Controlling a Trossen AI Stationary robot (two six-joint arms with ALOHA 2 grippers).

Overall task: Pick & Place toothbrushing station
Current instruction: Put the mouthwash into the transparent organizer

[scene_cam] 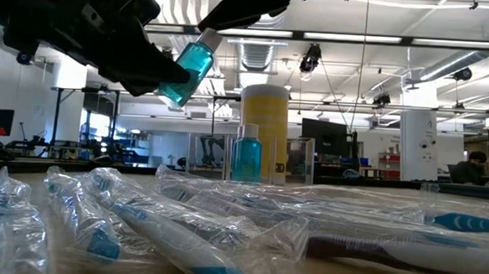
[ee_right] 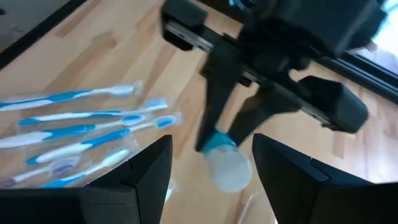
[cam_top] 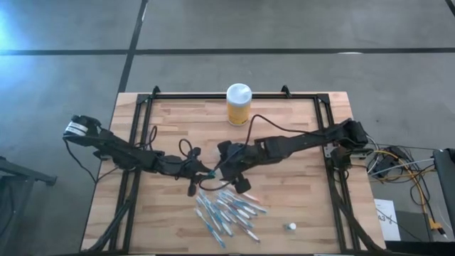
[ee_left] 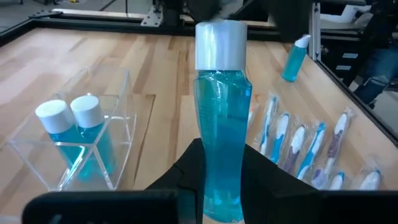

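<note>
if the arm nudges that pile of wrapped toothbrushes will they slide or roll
Wrapped toothbrushes probably slide: their glossy clear wrappers look slick on the wood. Long, flat packets seem unlikely to roll. They lie loosely overlapped, so a nudge would likely scatter them.

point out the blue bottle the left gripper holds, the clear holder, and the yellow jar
blue bottle (ee_left: 221, 143), left wrist view, on its liquid-filled body.
clear holder (ee_left: 121, 93), left wrist view, on its upper wall.
yellow jar (cam_top: 238, 110), high view, on its yellow side below the white lid.

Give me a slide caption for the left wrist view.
Left gripper holds a blue bottle beside the clear holder.
</note>
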